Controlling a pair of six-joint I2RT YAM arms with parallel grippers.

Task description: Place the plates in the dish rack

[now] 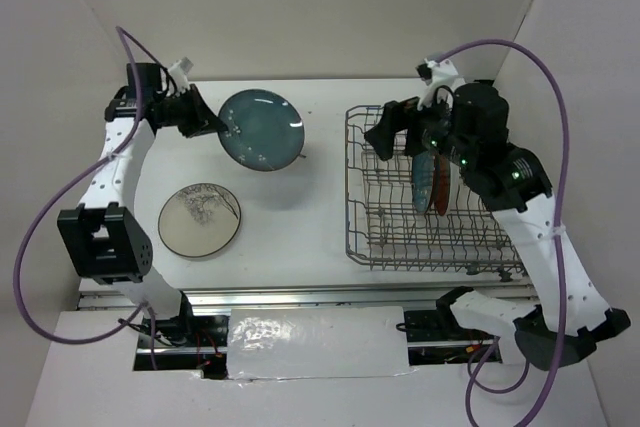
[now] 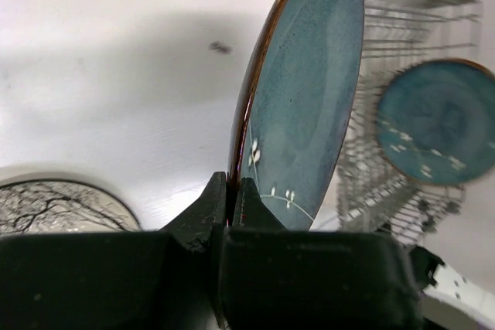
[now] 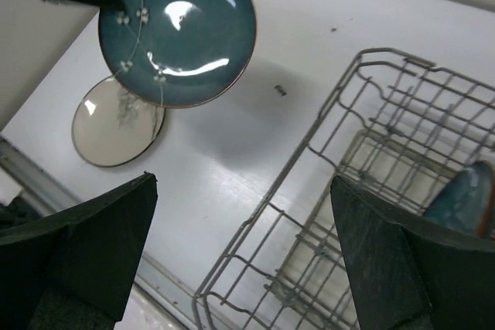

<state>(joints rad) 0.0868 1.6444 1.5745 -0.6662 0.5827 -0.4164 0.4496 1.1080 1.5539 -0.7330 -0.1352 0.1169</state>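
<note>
L gripper (image 2: 232,191) clamped on rim of teal plate (image 1: 262,130), held tilted off the bench (image 1: 320,237), left of dish rack (image 1: 380,237). R gripper (image 3: 244,182) spread wide, holding nothing, over rack's far-left part. Cream plate (image 1: 200,219) flat, left of rack. Second teal plate (image 1: 424,182) and red plate (image 1: 441,187) upright inside rack.

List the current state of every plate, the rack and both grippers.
left gripper: shut on held teal plate rim.
held teal plate: lifted, tilted.
cream plate: flat on table.
racked teal plate: upright in dish rack.
red plate: upright beside it.
dish rack: two plates loaded.
right gripper: open, empty, above rack.
</note>
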